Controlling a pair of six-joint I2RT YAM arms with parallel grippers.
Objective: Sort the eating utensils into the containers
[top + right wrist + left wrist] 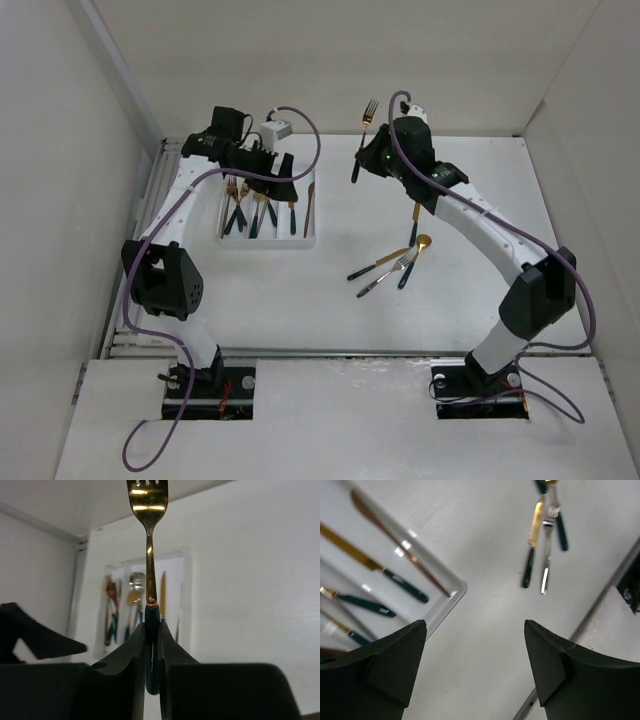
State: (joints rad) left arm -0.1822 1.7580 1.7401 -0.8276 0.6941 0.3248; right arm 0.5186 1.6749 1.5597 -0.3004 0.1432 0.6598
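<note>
My right gripper (374,152) is shut on the dark green handle of a gold fork (364,135) and holds it in the air, right of the tray; in the right wrist view the gripper (151,630) holds the fork (148,540) tines up. The white tray (268,243) holds several utensils in its three compartments and also shows in the left wrist view (456,589). My left gripper (272,168) hovers over the tray's far end, open and empty (475,625). A gold knife (378,264), a silver fork (388,274) and a gold spoon (415,260) lie loose mid-table.
Another dark-handled utensil (415,212) lies partly under my right arm. A small white box (276,128) is part of my left arm, at its gripper. White walls close the table at the back and sides. A metal rail (150,205) runs along the left edge.
</note>
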